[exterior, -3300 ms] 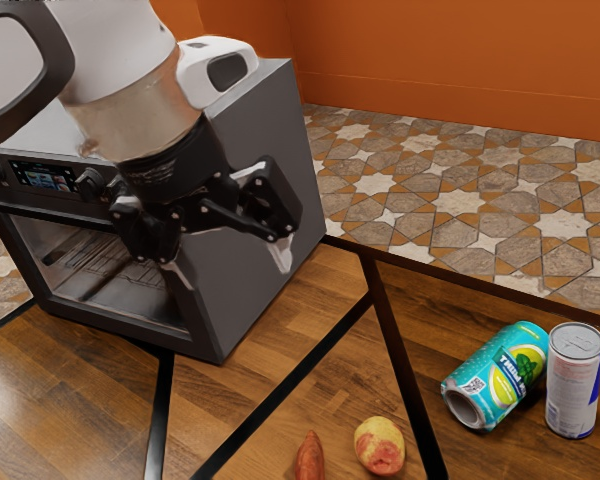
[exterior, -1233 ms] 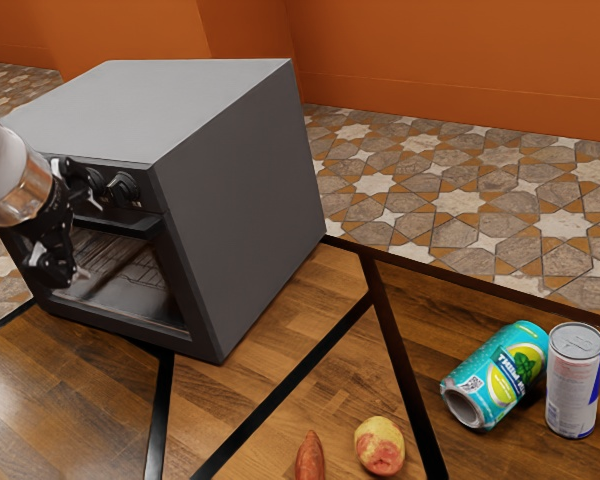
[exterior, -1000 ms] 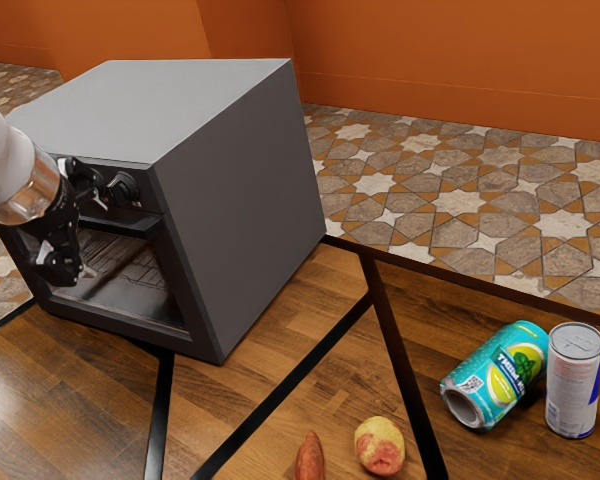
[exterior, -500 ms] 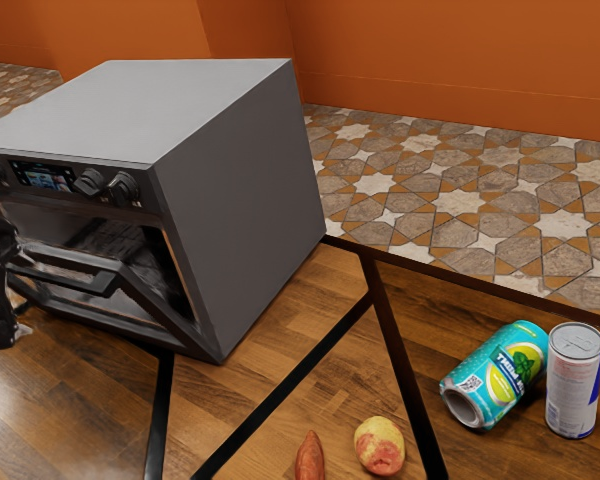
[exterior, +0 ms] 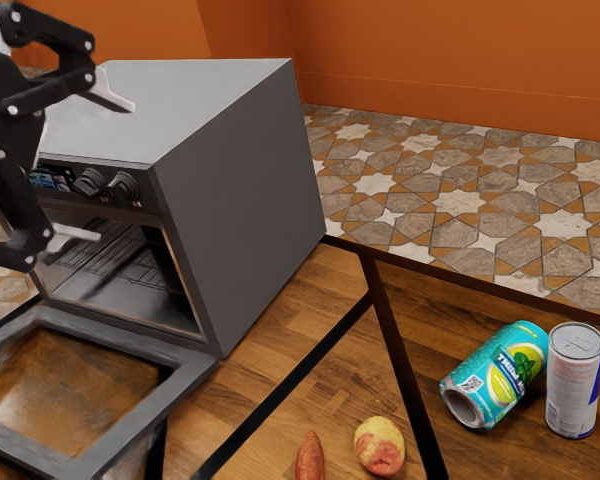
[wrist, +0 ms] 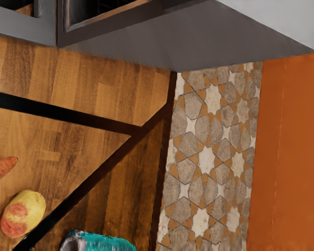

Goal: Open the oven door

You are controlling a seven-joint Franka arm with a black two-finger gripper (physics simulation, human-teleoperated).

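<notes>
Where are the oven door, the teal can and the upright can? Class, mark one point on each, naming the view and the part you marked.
Oven door (exterior: 137,416): exterior view, on its frame.
Teal can (exterior: 502,375): exterior view, on its printed side.
Upright can (exterior: 572,388): exterior view, on its side wall.

Near the claw (exterior: 113,170), itself glossy black with smooth pale fingertips, the oven (exterior: 245,200) has a smooth, matt dark side like painted metal, while its door (exterior: 148,415), lower than the claw, pairs a satin grey frame with a shiny, see-through pane. Under them the worktop (exterior: 280,360) is smooth planked wood with a soft sheen; well apart from the claw, the teal can (exterior: 505,370) and pale can (exterior: 575,390) look like glossy printed metal, and the floor tiles (exterior: 450,200) look like matt stone.
</notes>
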